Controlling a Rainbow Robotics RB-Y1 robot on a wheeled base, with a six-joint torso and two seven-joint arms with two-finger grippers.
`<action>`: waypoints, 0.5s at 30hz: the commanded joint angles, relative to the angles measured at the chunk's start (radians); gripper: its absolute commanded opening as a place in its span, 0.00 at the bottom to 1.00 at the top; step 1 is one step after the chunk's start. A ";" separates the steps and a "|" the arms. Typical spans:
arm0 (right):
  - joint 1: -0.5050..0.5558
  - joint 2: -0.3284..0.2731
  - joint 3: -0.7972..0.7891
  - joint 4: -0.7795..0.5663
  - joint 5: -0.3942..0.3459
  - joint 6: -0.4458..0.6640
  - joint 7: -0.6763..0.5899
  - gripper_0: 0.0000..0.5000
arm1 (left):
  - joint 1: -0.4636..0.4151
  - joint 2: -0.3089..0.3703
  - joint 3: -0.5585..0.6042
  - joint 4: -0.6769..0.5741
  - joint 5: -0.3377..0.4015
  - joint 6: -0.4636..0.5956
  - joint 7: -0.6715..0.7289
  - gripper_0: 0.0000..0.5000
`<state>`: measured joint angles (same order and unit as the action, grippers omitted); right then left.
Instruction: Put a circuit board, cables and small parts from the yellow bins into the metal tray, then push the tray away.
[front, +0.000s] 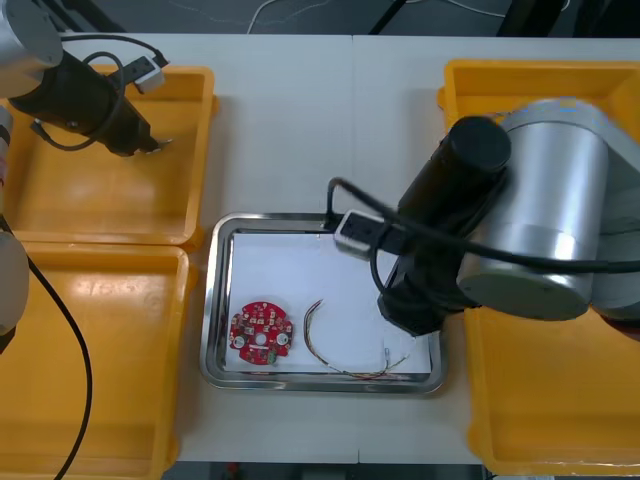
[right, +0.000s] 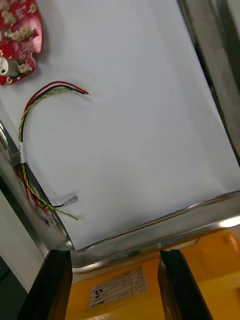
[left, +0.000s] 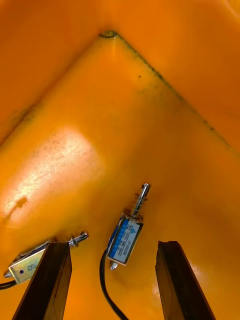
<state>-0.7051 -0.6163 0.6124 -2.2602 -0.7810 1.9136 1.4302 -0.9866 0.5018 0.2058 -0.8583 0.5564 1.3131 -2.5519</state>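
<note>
My left gripper (left: 112, 252): released, over small metal part (left: 125, 241) left of metal tray (front: 215, 300). My right gripper (right: 114, 257): released, empty, at tray rim.

Bright light leaves a glare patch on the yellow bin (left: 150, 125).

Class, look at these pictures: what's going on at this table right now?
The left gripper, open, hangs inside the far left yellow bin over a small metal part. The right gripper, open and empty, is over the metal tray's right rim. The tray holds a round red circuit board and a red and yellow cable.
</note>
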 joint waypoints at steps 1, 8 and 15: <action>0.009 -0.071 -0.149 -0.036 -0.075 0.006 -0.165 1.00 | 0.016 -0.017 0.027 -0.014 0.010 -0.023 -0.153 0.97; 0.018 -0.151 -0.278 -0.021 -0.176 0.006 -0.344 1.00 | 0.032 -0.017 0.026 -0.014 0.010 -0.046 -0.153 0.96; 0.022 -0.235 -0.369 0.027 -0.244 0.006 -0.525 1.00 | 0.042 -0.028 0.021 -0.014 -0.007 -0.068 -0.153 0.94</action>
<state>-0.6908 -0.7886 0.2972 -2.2463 -1.0057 1.9160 0.9681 -0.9546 0.4923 0.2095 -0.8582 0.5573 1.2647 -2.5523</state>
